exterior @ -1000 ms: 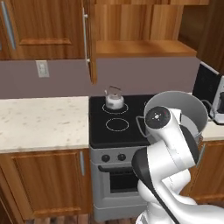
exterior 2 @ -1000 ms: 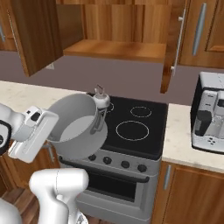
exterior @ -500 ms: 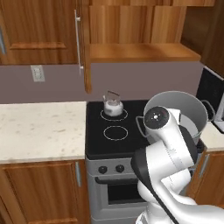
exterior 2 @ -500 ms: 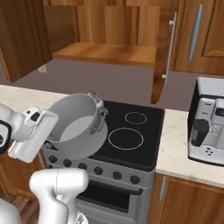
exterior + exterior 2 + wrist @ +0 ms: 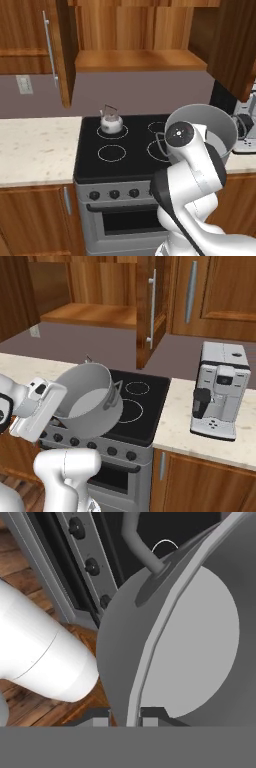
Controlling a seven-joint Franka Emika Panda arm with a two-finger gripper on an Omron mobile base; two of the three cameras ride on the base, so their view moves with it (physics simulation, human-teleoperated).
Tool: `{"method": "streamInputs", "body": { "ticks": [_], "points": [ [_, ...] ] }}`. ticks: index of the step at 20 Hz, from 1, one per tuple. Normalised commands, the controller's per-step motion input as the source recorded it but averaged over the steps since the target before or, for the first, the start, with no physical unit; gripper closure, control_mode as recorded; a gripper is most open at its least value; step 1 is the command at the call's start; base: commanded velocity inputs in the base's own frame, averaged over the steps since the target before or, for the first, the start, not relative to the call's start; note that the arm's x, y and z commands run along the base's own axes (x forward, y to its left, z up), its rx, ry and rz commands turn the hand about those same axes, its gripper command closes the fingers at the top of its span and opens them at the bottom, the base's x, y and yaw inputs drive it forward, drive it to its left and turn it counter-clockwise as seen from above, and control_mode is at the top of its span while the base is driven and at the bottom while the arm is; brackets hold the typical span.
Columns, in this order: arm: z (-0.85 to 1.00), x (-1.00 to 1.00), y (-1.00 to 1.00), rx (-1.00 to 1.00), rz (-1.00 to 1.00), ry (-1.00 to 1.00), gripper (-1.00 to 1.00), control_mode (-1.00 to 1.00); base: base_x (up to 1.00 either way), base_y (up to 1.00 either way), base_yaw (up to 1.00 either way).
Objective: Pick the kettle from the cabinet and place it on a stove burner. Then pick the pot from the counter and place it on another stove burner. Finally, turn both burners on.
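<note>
Claw (image 5: 125, 714) clamped on pot (image 5: 90, 401) rim (wide grey, lidless, loop handles), tilted above stove (image 5: 95, 165).

The kettle (image 5: 111, 121) sits on the black stove's (image 5: 90, 165) back-left burner (image 5: 111, 131).

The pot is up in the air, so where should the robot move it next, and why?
Probably forward over a free front burner, then level it. The pot hangs tilted at the stove's front edge, its rim pinched in the tool, while the kettle already sits on the back left burner.
</note>
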Motion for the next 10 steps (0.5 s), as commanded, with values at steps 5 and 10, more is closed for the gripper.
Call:
{"method": "streamInputs", "body": {
  "ticks": [5, 10],
  "points": [
    [0.0, 0.0, 0.0, 0.0, 0.0, 0.0, 1.0, 1.0, 0.06, -0.26, -0.02],
    [0.0, 0.0, 0.0, 0.0, 0.0, 0.0, 1.0, 1.0, 0.18, -0.09, -0.02]
  ]
}}
